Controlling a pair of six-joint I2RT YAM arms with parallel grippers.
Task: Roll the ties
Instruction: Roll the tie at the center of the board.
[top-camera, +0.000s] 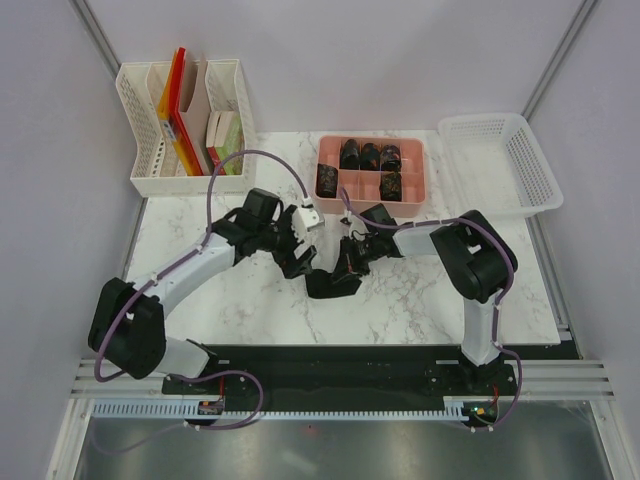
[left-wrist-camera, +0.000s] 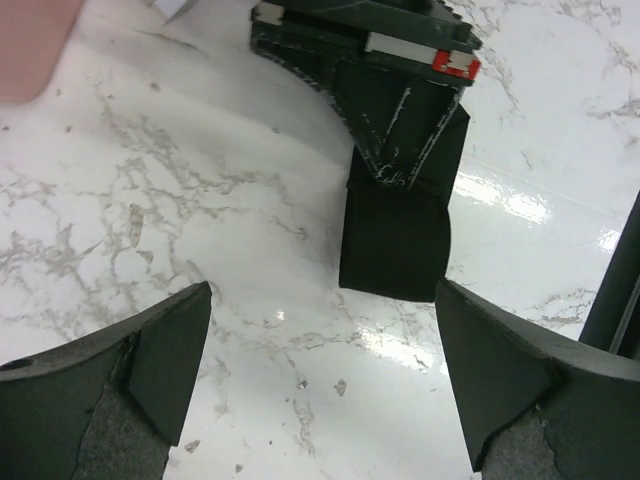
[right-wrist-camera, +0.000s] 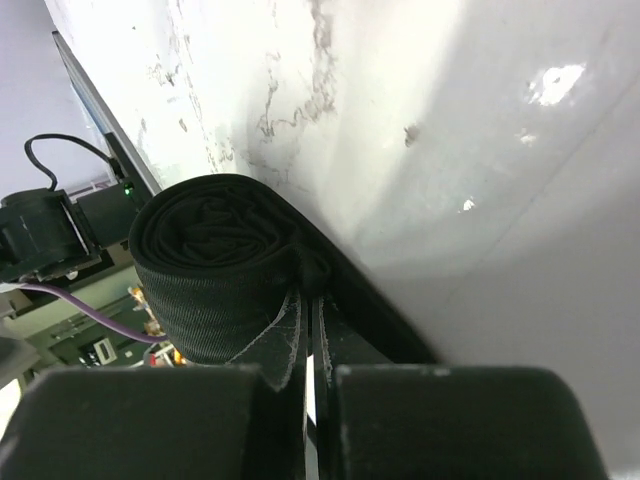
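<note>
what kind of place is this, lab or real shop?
Probably a robot test cell, not a shop: plain partition walls, marble-look table with two arms bolted at its edge, and staged props: pink tray of rolled ties, white basket.

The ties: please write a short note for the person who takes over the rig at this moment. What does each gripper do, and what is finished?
The left gripper is open and holds nothing. It is low over the table, facing the right gripper.
The right gripper is shut on the tie. One end is coiled, and a flat stretch lies on the table.
Done: five rolled ties sit in the pink tray at the far side.
Left to do: finish this coil, then probably place it in the tray. No other loose tie is in view.
</note>
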